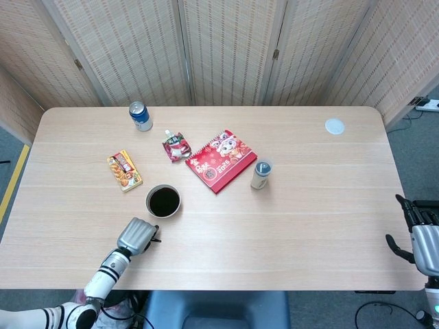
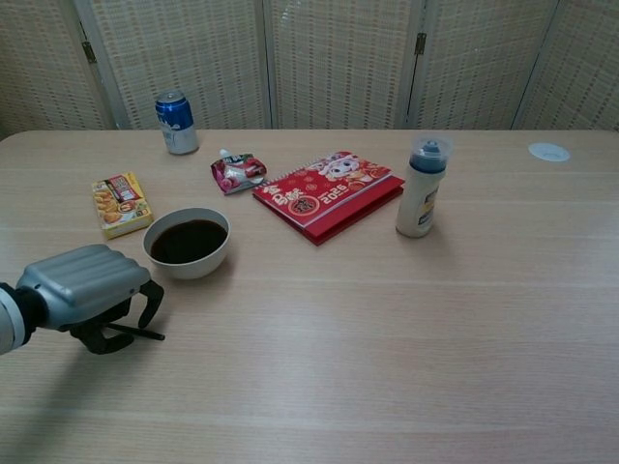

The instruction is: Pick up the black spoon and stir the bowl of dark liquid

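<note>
My left robot hand (image 2: 82,290) is just in front of the bowl (image 2: 188,243), fingers curled down on the black spoon (image 2: 135,332). Spoon lies on the surface (image 2: 387,329). My right robot hand (image 1: 420,234) is far right of the bowl, fingers apart, w/ nothing in it.

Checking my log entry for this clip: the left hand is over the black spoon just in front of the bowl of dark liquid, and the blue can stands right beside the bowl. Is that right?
Not quite. The blue can stands at the far edge of the table, well apart from the bowl; the yellow snack box is what lies near it. The chest view shows this. The left hand over the black spoon is right.
</note>
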Controlling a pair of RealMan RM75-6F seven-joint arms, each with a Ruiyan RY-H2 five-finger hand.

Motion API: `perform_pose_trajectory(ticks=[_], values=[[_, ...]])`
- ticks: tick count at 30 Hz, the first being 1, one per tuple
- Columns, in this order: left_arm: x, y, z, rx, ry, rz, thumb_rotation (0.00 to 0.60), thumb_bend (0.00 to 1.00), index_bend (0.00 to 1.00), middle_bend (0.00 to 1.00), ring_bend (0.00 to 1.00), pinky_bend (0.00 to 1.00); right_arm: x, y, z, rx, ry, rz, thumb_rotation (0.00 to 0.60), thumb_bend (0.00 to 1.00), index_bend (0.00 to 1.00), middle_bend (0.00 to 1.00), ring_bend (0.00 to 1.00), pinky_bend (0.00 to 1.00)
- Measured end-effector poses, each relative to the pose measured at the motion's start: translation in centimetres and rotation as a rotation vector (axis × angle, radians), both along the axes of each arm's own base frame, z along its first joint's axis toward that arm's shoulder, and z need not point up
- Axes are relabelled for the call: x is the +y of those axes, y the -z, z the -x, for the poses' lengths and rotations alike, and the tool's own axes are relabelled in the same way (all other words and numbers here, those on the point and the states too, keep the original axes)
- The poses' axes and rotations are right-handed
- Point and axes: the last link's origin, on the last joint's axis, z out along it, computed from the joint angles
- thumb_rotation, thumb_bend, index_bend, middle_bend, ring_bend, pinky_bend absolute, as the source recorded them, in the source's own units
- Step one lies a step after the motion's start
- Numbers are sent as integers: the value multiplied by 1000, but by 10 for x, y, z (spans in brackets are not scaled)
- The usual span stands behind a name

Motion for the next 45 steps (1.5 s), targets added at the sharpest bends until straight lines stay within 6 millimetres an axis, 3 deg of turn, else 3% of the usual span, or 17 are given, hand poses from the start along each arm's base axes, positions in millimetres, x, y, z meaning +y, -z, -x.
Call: perform_pose_trajectory(ticks=[27,45], values=[[0,4,5,32,-5,-13,600,424,555,993,979,1000,2,0,3,-2,9,1,600,234,0,186,293,275],[7,-14,3,-68,-32,-55,600,450,601,993,983,1000,2,0,1,-4,0,6,600,234,0,194,305,275]])
